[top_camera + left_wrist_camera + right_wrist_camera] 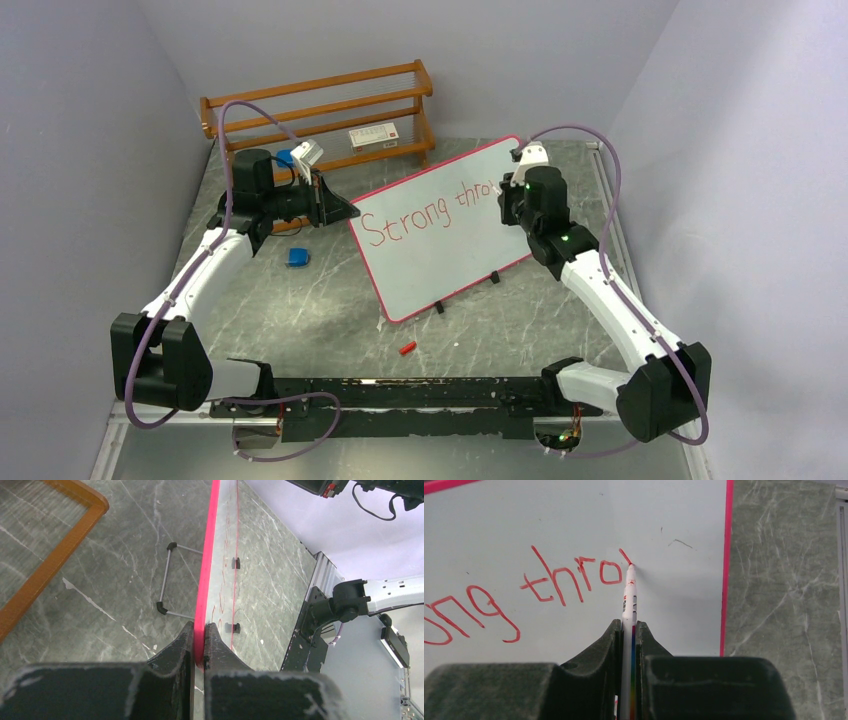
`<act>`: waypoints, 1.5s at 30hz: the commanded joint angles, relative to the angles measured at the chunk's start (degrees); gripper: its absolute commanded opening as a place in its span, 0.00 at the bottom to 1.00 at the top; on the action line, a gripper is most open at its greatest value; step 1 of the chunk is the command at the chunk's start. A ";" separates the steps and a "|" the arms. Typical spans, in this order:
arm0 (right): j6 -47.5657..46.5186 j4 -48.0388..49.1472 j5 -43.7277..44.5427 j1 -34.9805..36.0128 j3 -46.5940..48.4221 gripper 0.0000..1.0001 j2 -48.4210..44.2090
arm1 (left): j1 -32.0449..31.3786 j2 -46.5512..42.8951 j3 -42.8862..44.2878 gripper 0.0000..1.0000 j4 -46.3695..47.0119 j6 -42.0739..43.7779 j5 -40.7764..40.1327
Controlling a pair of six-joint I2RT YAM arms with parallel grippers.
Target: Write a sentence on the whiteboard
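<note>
The whiteboard (450, 270), white with a pink-red rim, stands tilted on the marble table. Red lettering (415, 218) on it reads "Strong thro". My left gripper (350, 213) is shut on the board's left edge. In the left wrist view its fingers (200, 630) pinch the pink rim (207, 565). My right gripper (628, 625) is shut on a white marker (629, 595). The marker's red tip rests on the board just right of the "o", at the end of a short fresh stroke. The right wrist view shows the letters "ng thro" (569, 577).
A wooden rack (320, 110) stands at the back with a small white box (373, 137) on it. A blue object (298, 257) lies left of the board and a red cap (407, 349) in front of it. The board's wire stand (165, 580) sits behind it.
</note>
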 commanded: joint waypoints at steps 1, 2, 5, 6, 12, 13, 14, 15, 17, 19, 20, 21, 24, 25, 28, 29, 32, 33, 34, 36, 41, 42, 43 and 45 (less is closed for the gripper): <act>0.52 -0.96 0.40 -0.48 -1.93 0.00 -0.80 | -1.77 1.60 -0.77 0.05 -4.73 4.37 -2.82; 0.64 -0.87 0.51 -0.49 -2.19 0.00 -0.90 | -1.77 1.60 -0.82 0.05 -4.73 4.37 -2.86; 0.67 -0.80 0.98 -0.49 -2.44 0.00 -0.89 | -1.77 1.60 -0.81 0.05 -4.73 4.36 -2.76; 0.73 -0.71 1.33 -0.49 -2.35 0.00 -0.79 | -1.77 1.60 -0.83 0.05 -4.73 4.37 -2.85; 0.50 0.48 3.20 -0.49 -1.66 0.00 -0.52 | -1.77 1.51 -0.86 0.05 -4.72 4.43 -2.75; 0.45 0.76 3.35 -0.49 -1.51 0.00 -0.45 | -1.77 1.51 -0.86 0.05 -4.73 4.38 -2.70; 0.41 0.99 3.44 -0.45 -1.40 0.00 -0.43 | -1.77 1.58 -0.83 0.05 -4.73 4.42 -2.69; 0.34 1.26 3.51 -0.49 -1.30 0.00 -0.35 | -1.77 1.51 -0.85 0.05 -4.73 4.45 -2.69; 0.24 1.85 3.50 -0.58 -1.04 0.00 -0.25 | -1.77 1.49 -0.86 0.05 -4.73 4.46 -2.76; 0.10 2.30 3.36 -0.58 -0.76 0.00 -0.17 | -1.77 1.50 -0.85 0.05 -4.73 4.46 -2.67; 0.07 2.57 3.25 -0.58 -0.55 0.00 -0.16 | -1.77 1.47 -0.85 0.05 -4.73 4.43 -2.70; 0.02 2.68 3.12 -0.63 -0.30 0.00 -0.12 | -1.77 1.55 -0.79 0.05 -4.77 4.46 -2.69; -0.20 3.06 3.35 -0.64 0.23 0.00 0.00 | -1.77 1.50 -0.79 0.05 -4.73 4.46 -2.76; -0.28 3.15 3.49 -0.65 0.37 0.00 0.10 | -1.77 1.51 -0.79 0.05 -4.77 4.46 -2.77; -0.30 3.60 3.43 -0.84 0.81 0.00 0.17 | -1.77 1.50 -0.76 0.05 -4.88 4.46 -2.83; -0.35 3.83 3.28 -0.91 1.02 0.00 0.18 | -1.77 1.51 -0.76 0.05 -4.79 4.47 -2.72; -0.43 4.00 2.96 -0.93 1.85 0.00 0.52 | -1.77 1.51 -0.77 0.05 -4.82 4.46 -2.74; -0.56 4.11 2.91 -0.93 2.03 0.00 0.61 | -1.77 1.51 -0.83 0.05 -4.77 4.45 -2.63; -0.56 4.18 2.69 -0.99 2.18 0.00 0.67 | -1.77 1.49 -0.77 0.05 -4.78 4.50 -2.79; -0.65 4.23 2.14 -1.09 2.60 0.00 0.84 | -1.77 1.42 -0.78 0.05 -4.79 4.46 -2.71; -0.65 3.60 1.87 -1.25 3.06 0.00 1.29 | -1.77 1.42 -0.78 0.05 -4.81 4.46 -2.91; -0.58 3.53 1.94 -1.28 2.89 0.00 1.25 | -1.77 1.42 -0.78 0.05 -4.81 4.46 -2.99; -0.58 3.41 2.03 -1.29 2.60 0.00 1.20 | -1.77 1.37 -0.77 0.05 -4.81 4.46 -2.96; -0.34 3.18 2.04 -1.37 2.06 0.00 1.01 | -1.77 1.50 -0.76 0.05 -4.76 4.45 -2.91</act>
